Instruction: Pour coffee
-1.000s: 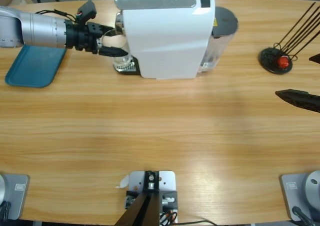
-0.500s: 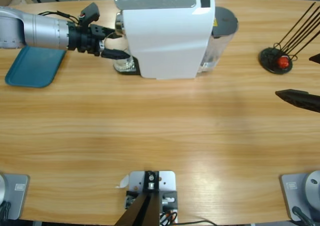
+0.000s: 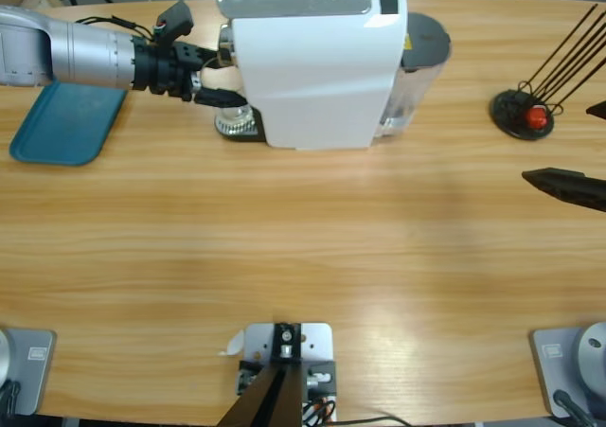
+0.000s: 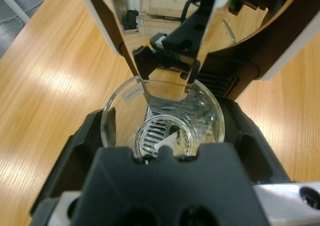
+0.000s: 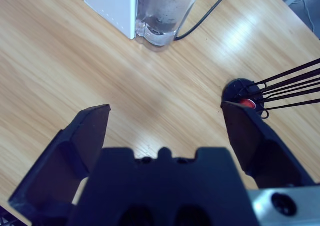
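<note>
From above: white coffee machine standing at the far side of the wooden worktop, water tank at its right end. Left gripper reaching in from the left, right up at the machine's front, where the clear glass tumbler sits on the little drip tray. Good spot for the glass, straight under where the drink comes out. Blue-green tray lying flat under the arm, with nothing on it. Right gripper far off at the right edge, well apart from the machine, likely parked there to keep out of the way. Black wire stand with a red bit near it.

From the left wrist: looking down into the glass, one black finger on each side of it, closed on it and holding it. Shiny spout hanging just over the rim. Metal grille seen right through the glass bottom. Coffee hard to spot: maybe a thin brownish bit low in the glass, cannot tell for sure. Best guess: fingers gripping the glass to lift it out, then pour. Slippery glass and a spout so close, so a slow, straight pull needed.

From the right wrist: fingers wide apart, holding nothing, hanging over bare wood. Water tank at the top, wire stand off to the right
</note>
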